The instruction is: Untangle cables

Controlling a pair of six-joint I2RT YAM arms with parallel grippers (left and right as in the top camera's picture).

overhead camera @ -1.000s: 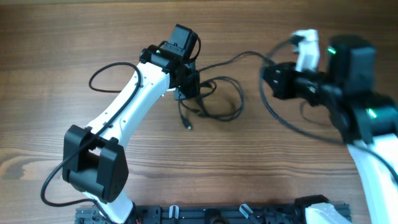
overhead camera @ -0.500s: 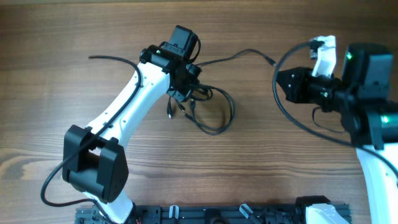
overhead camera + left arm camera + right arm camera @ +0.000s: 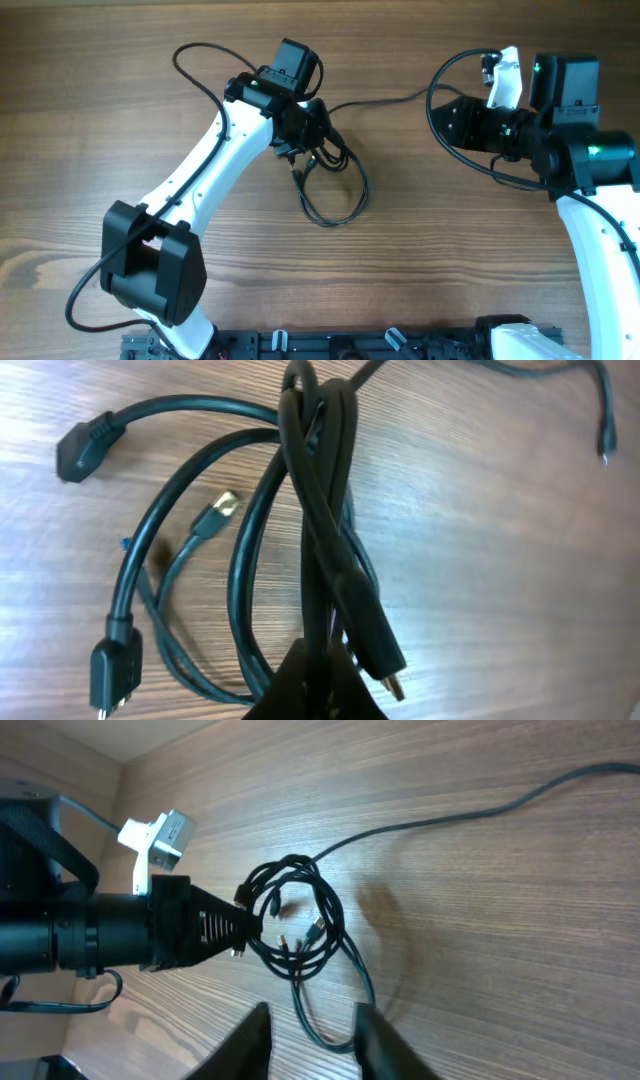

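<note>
The tangle is only partly worked loose, and the step in hand looks like separating one cord from the knot. The left claw is clamped tight on the cables at the middle of the table. In its own wrist view the dark fingertips pinch several strands where they cross, and the loops and plug ends fan out below them over the wood. Seen from the right wrist, the bundle seems to be held a little above the surface, since it casts a shadow to one side, while its lowest loop trails on the table. One long strand already runs free of the knot toward the right side, its far end lying near the right claw. That claw stands with its fingers parted and nothing between them, well apart from the bundle and pointed back at it. My reading is that the next move belongs to the left arm: it needs to turn and bring the bundle toward the right claw, which can then take a single loop or plug, not the crossing point the left claw pins, and draw it away while the left claw anchors the rest. The strands overlap closely, so taking two at once would only tighten the tangle.
</note>
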